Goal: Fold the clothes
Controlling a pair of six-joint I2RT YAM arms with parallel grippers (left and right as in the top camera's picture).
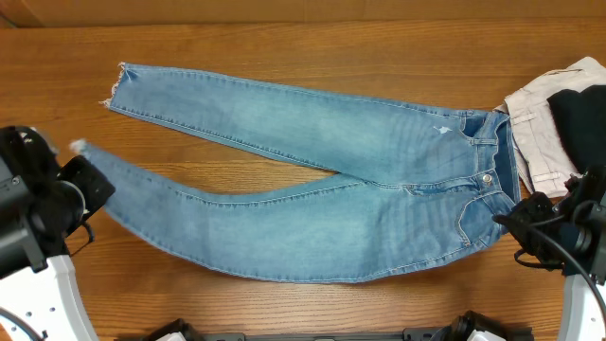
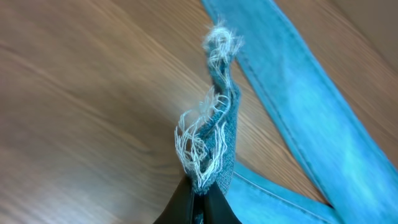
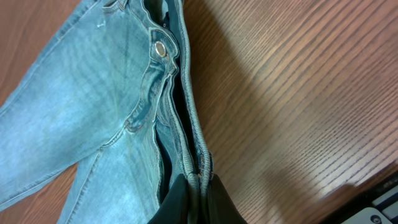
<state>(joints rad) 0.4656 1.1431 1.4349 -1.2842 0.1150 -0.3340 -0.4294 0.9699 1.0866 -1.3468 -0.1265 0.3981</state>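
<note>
Long light-blue denim jeans (image 1: pixel 312 180) are partly lifted off the wooden tabletop (image 1: pixel 284 47), legs splayed. Grips: left hand (image 2: pixel 198 199) clenched on the near leg's frayed hem (image 2: pixel 208 137), right hand (image 3: pixel 198 186) on the waistband (image 3: pixel 193 134). Denim looks soft, fairly heavy, likely to sag; edge holds suit.

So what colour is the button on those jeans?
Silvery metal: the button shines against the light-blue jeans. It shows best in the right wrist view.
</note>
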